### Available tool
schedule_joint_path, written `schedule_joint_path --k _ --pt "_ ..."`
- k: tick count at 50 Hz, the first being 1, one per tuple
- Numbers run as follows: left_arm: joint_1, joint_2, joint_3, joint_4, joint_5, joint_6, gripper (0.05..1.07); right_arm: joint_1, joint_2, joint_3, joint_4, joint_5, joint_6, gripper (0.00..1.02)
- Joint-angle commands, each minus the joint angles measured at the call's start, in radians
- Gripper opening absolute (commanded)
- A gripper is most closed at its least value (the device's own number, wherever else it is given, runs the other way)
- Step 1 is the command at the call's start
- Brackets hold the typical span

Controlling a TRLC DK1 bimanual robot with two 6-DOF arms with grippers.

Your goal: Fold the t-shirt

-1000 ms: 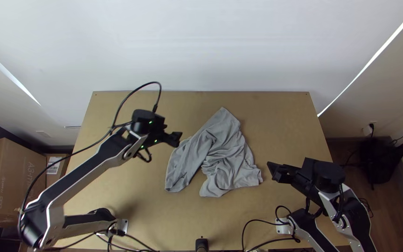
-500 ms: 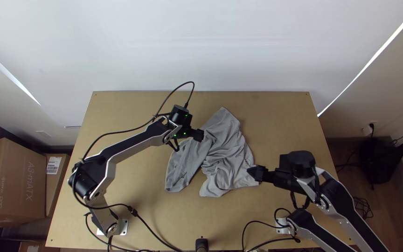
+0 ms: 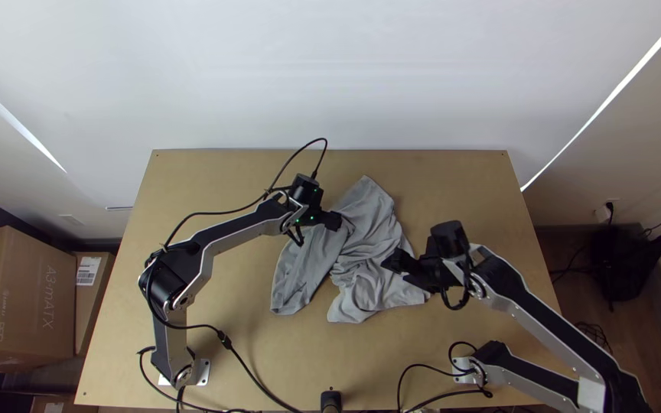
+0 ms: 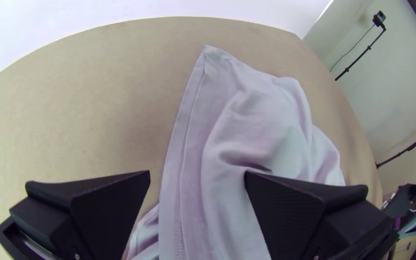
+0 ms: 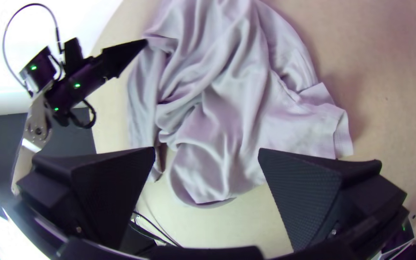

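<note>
While a cable (image 3: 248, 372) crosses the table (image 3: 216, 180), the left hand (image 3: 336, 221) overhangs the t-shirt (image 3: 369, 214).

Bright, diffuse light, its source hard to tell, leaves soft shadows on the table (image 5: 386, 62).

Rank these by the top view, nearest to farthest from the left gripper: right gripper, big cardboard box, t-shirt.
1. T-shirt, partly beneath the left gripper.
2. Right gripper, over the shirt's right side.
3. Big cardboard box, off the table's left side.
</note>
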Motion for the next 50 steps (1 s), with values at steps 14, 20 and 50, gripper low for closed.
schedule_joint_path --k 14,20,50 --pt "0.033 0.05 0.056 0.011 0.02 -0.031 0.95 -0.014 0.178 -0.004 0.006 -0.062 0.008 0.95" --pt "0.035 0.052 0.047 0.011 0.022 -0.043 0.78 -0.002 0.235 -0.004 0.006 -0.1 0.01 0.95" --pt "0.048 -0.1 -0.166 0.09 0.049 -0.094 0.08 0.033 0.264 -0.048 -0.025 -0.204 -0.056 0.03"
